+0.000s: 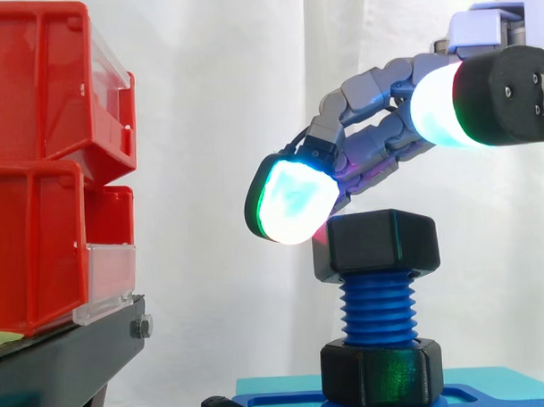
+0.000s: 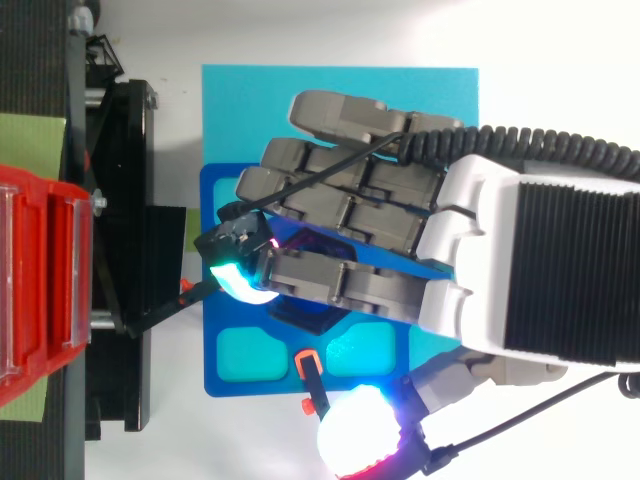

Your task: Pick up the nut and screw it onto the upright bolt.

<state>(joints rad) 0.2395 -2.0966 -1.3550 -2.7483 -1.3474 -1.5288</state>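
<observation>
A black hex nut (image 1: 381,244) sits on top of the upright blue threaded bolt (image 1: 380,311), which rises from a black hex collar (image 1: 382,371) on a blue base (image 1: 279,401). My hand (image 1: 385,119) hovers just above the nut with its fingers stretched out and only slightly bent. One cyan-glowing fingertip (image 1: 290,203) hangs at the nut's upper left edge, and I cannot tell whether it touches. The thumb pad (image 1: 447,104) stays high to the right, clear of the nut. From above, the hand (image 2: 350,210) covers the bolt, with a dark sliver of the nut (image 2: 310,318) showing below the fingers.
Red bins (image 1: 38,158) stacked on a black stand (image 1: 63,363) stand to the left, with a gap between them and the bolt. The blue base (image 2: 240,370) lies on a cyan board (image 2: 340,85). A white curtain hangs behind.
</observation>
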